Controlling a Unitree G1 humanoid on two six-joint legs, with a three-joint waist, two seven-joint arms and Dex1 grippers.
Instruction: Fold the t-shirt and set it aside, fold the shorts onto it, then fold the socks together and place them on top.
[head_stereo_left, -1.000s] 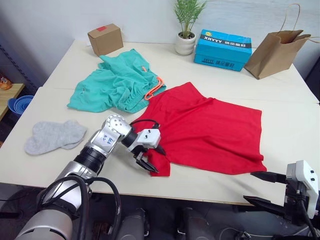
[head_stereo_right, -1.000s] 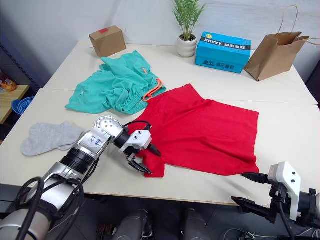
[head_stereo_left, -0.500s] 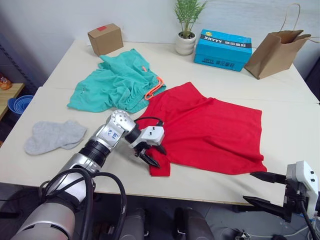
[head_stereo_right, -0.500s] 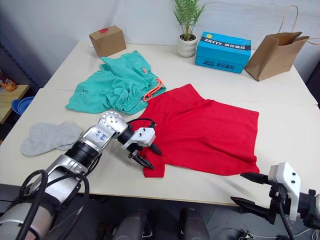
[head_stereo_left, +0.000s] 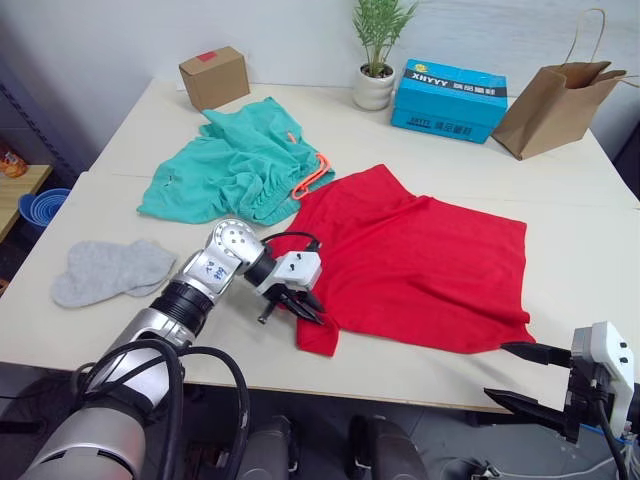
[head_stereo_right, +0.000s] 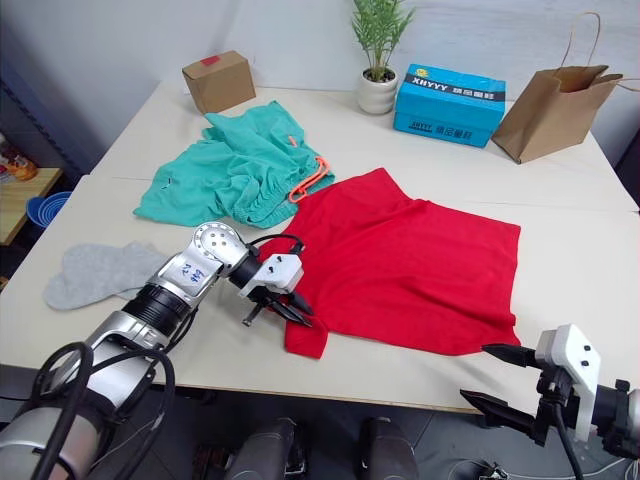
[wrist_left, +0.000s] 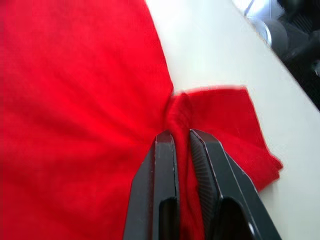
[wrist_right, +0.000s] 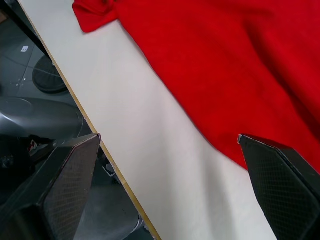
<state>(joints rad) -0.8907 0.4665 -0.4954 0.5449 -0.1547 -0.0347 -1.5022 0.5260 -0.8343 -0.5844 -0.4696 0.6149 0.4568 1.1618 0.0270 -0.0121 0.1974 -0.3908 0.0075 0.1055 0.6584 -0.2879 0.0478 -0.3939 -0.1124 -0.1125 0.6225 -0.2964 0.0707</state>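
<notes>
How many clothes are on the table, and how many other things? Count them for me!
Red t-shirt: 1
Teal-green shorts: 1
Grey socks: 2, lying together in one pile
Cardboard box: 1
Blue box: 1
Potted plant: 1
Brown paper bag: 1
Total: 8 things, 4 of them clothes

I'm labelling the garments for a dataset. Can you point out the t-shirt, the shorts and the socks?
t-shirt (head_stereo_left: 420, 255): left eye view, middle of the red body.
shorts (head_stereo_left: 225, 170): left eye view, middle of the teal-green fabric.
socks (head_stereo_left: 105, 270): left eye view, middle of the grey pair.
</notes>
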